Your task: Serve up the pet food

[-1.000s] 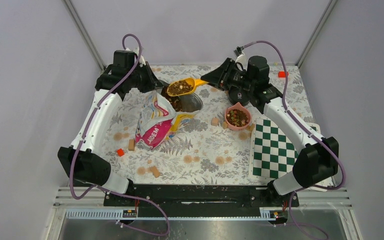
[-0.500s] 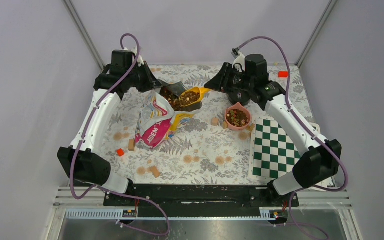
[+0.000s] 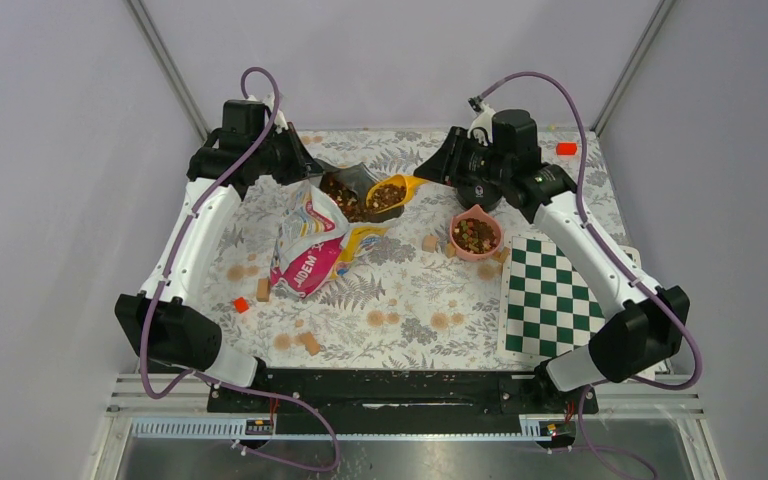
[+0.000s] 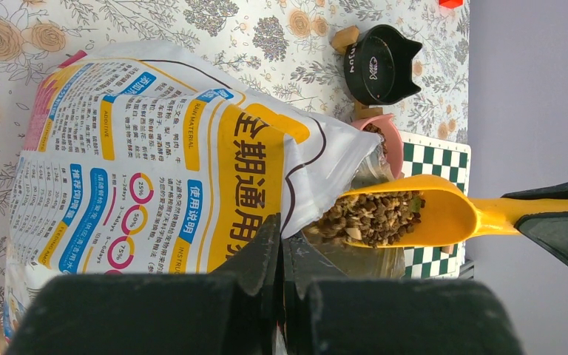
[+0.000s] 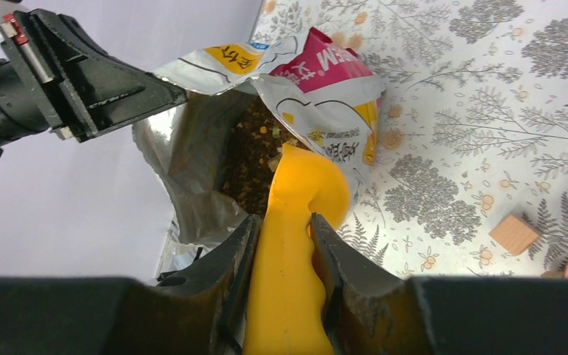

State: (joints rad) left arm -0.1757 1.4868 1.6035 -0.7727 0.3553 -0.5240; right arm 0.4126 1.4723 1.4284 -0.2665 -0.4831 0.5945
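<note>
— Tablecloth with a floral print lies over the whole tabletop. What comes next in size?
— The green-and-white chessboard mat, flat at 4 o'clock from the middle in the top view. Then the glossy yellow, white and pink bag, lying at 9 o'clock with its open mouth turned toward 12.
— Who has the bag?
— The left gripper. Its fingers are pressed together on the bag's rim and hold the mouth up.
— Bowls?
— A pink round bowl stands at 3 o'clock. A black cat-eared bowl is just beyond it toward 12, mostly under the right arm from above.
— And the scoop?
— The yellow plastic scoop is at 12 o'clock, its cup at the bag's mouth. The right gripper is clamped on the handle, one finger on each side.
— Small things?
— Tan wooden cubes are scattered on the cloth, one just beside the pink bowl at its 9 o'clock. Red blocks lie at 8 o'clock and in the 2 o'clock corner.
— The pet food?
— Kibble pellets, mixed brown, reddish and tan: a heap in the scoop, more inside the bag, and some in the pink bowl.
</note>
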